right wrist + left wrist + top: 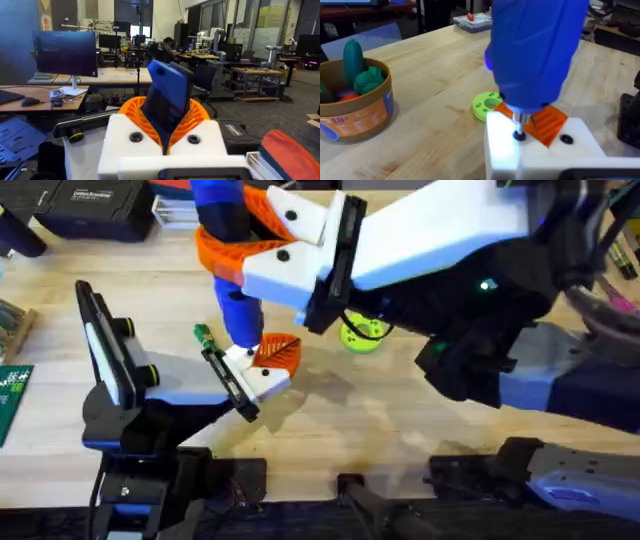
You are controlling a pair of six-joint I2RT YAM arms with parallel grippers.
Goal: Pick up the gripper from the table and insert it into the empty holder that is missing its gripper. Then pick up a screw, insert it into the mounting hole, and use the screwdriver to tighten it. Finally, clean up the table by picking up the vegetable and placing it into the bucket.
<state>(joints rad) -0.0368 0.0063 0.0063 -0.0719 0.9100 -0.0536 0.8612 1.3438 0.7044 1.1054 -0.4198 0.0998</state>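
Wooden surface (435, 100) carries the bucket (355, 107) and green disc (486, 105). My right jaws (167, 122) clamp the screwdriver (535, 50); left's grip I cannot tell.

Light wooden table (435, 75), brown-orange bucket (355, 112) and green disc (486, 105) resting on it

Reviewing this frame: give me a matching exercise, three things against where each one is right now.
Things:
1. screwdriver
2. green disc
3. bucket

Places or states:
A. lying flat on the bare table
B. holding vegetables
C. upright, bit down on the white block, clamped in the right gripper

Pairs: 1-C, 2-A, 3-B
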